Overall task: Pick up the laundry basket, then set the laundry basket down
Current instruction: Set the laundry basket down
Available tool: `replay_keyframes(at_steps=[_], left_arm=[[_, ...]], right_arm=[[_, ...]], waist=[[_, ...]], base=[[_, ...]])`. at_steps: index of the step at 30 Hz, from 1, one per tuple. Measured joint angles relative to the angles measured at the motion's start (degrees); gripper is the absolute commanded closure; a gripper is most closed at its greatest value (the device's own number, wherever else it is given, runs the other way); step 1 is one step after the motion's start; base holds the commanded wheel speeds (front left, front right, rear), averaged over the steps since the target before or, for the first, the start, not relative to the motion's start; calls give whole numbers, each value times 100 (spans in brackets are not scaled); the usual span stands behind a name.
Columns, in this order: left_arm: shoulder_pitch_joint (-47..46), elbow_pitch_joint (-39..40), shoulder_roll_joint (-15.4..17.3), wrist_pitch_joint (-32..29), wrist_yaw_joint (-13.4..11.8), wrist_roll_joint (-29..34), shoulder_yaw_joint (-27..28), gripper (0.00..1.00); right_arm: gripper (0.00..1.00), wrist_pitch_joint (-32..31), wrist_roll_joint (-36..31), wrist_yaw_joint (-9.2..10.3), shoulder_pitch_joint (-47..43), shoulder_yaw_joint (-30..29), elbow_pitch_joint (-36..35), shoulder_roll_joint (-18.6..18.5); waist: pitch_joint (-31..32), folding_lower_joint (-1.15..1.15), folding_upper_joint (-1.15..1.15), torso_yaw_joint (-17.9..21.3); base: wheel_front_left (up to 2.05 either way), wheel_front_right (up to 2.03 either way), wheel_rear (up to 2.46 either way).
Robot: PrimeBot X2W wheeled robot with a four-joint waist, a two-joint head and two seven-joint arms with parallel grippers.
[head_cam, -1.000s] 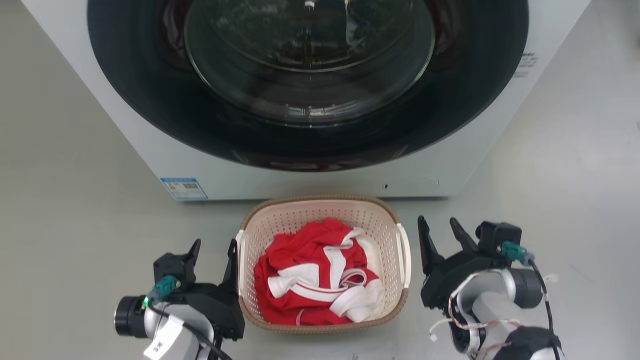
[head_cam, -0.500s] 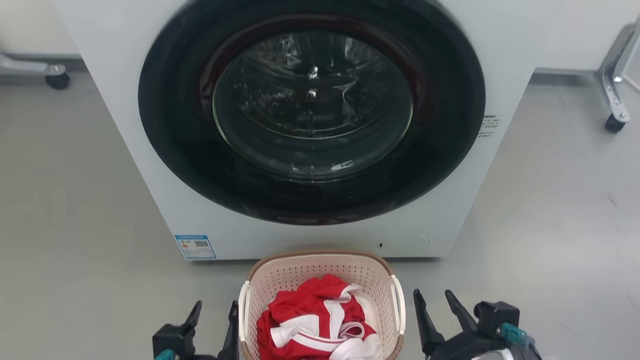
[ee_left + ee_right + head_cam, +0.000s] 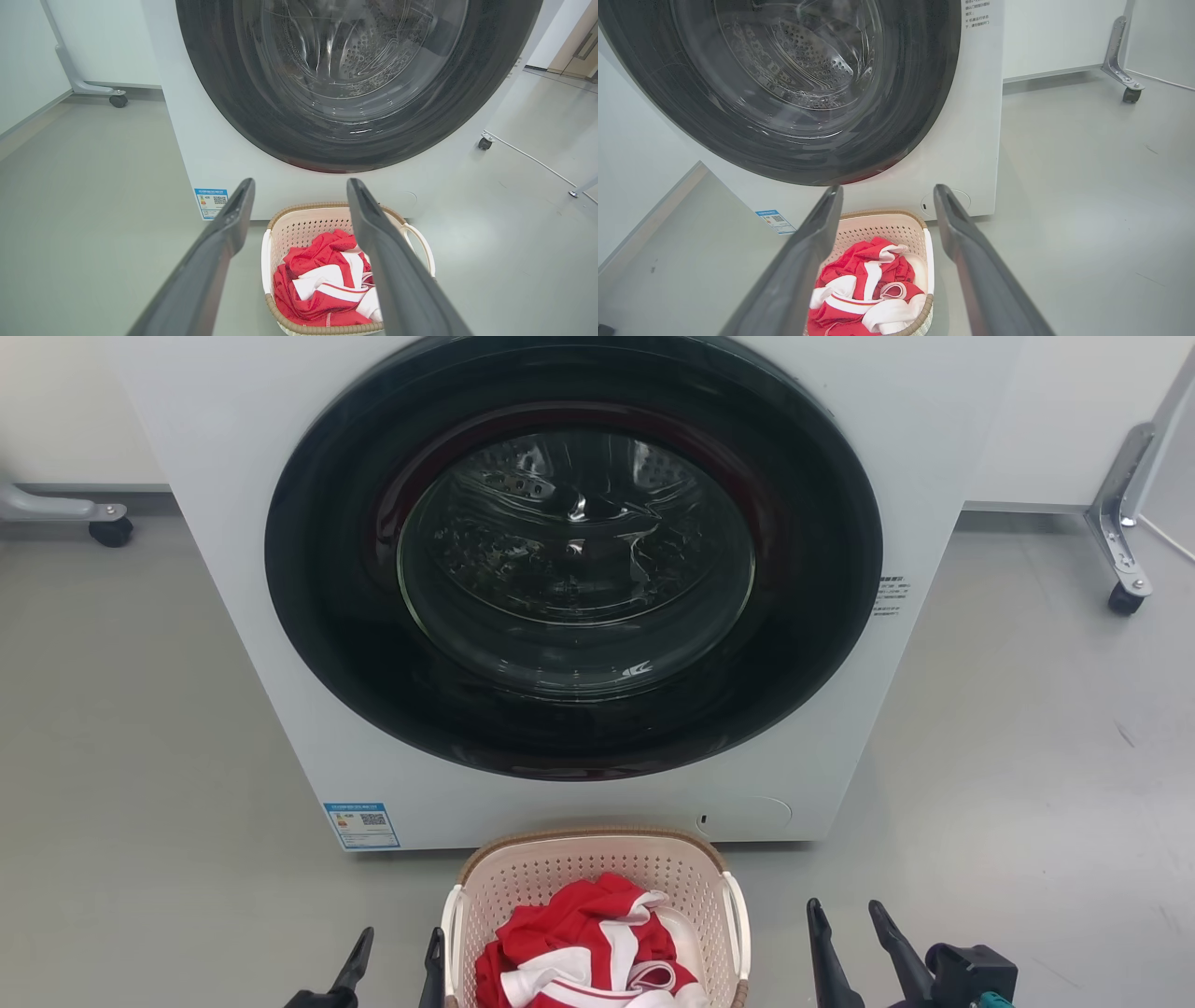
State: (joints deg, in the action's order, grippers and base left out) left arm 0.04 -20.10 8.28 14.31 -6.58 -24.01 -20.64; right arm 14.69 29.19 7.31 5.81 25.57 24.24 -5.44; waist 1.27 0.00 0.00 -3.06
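The laundry basket (image 3: 597, 852), cream and perforated with a brown rim and white side handles, stands on the grey floor right in front of the washing machine. A red and white garment (image 3: 583, 943) lies in it. My left gripper (image 3: 400, 943) is open just left of the basket's left handle. My right gripper (image 3: 845, 919) is open a short way off its right side. Both hold nothing. The left wrist view looks past my left gripper (image 3: 301, 186) down at the basket (image 3: 303, 226). In the right wrist view my right gripper (image 3: 888, 191) frames the basket (image 3: 878, 230).
The white washing machine (image 3: 187, 523) with its shut round glass door (image 3: 574, 560) rises directly behind the basket. Wheeled metal frame legs stand at the far left (image 3: 110, 530) and far right (image 3: 1125, 597). A thin cable (image 3: 528, 156) runs over the floor at the right.
The head camera has tilted up, so basket and grippers sit lower in the picture. The right gripper stands a little farther from the basket's right side. Both grippers stay open.
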Motion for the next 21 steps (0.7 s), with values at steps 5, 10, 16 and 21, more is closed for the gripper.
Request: replay_keyframes(at_steps=[5,10,16,21], left_arm=[[92,233,-19,0,-5,49,132,0],[180,423,-48,0,-16,101,240,0],[197,593,-80,0,-48,271,359,0],[260,680,-101,0,-48,409,378,0]], right_arm=[[0,-1,-216,0,-222,-193,-304,63],[0,0,-455,0,-340,-348,-545,92],[0,-1,-689,0,-432,-478,-738,135],[0,0,-808,0,-459,-621,-872,164]], waist=[[5,0,0,1],[-7,0,0,-8],[-21,0,0,-7],[-31,0,0,0]], base=[[0,0,0],[0,0,0],[0,0,0],[0,0,0]])
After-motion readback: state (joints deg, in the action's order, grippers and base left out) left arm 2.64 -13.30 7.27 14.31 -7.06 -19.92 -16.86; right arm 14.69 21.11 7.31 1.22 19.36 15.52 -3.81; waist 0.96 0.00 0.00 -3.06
